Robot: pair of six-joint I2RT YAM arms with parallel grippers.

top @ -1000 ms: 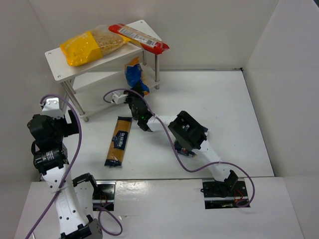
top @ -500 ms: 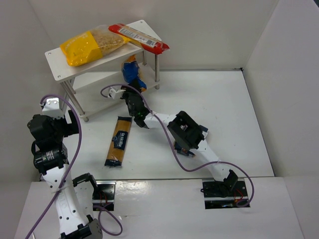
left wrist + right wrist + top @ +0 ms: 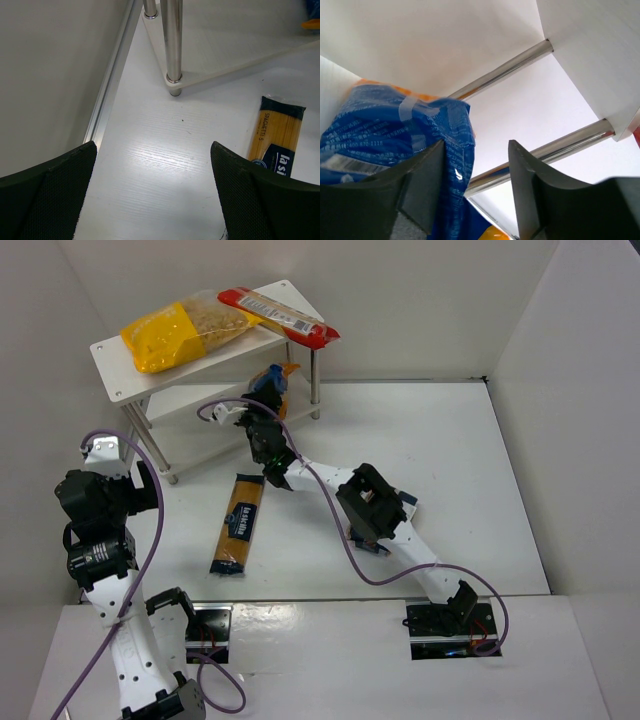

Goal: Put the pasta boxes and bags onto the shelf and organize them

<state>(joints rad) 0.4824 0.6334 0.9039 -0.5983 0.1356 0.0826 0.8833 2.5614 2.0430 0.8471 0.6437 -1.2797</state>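
Right hand (image 3: 476,145): reached out to the right end of the shelf. Its fingers stand moderately apart. The blue-and-orange bag presses against one finger and fills part of the gap, and the other finger is clear of it.
Blue-and-orange bag (image 3: 271,381): crinkled, under the top board, close by the front right leg. Whether it sits on the lower board cannot be told.
Left hand (image 3: 152,150): wide, nothing between the fingers. It hangs over bare table near the shelf's front left leg.
Spaghetti pack (image 3: 237,523): long, narrow and orange-brown. It lies flat on the table in front of the shelf, between the two arms, apart from both hands.
Shelf (image 3: 110,361): white, two-tier, on metal legs, at the far left of the table (image 3: 430,460).
Yellow clear bag (image 3: 180,330): lying across the top board.
Long red pack (image 3: 280,315): on the top board just beside the yellow bag. One end overhangs the right edge.
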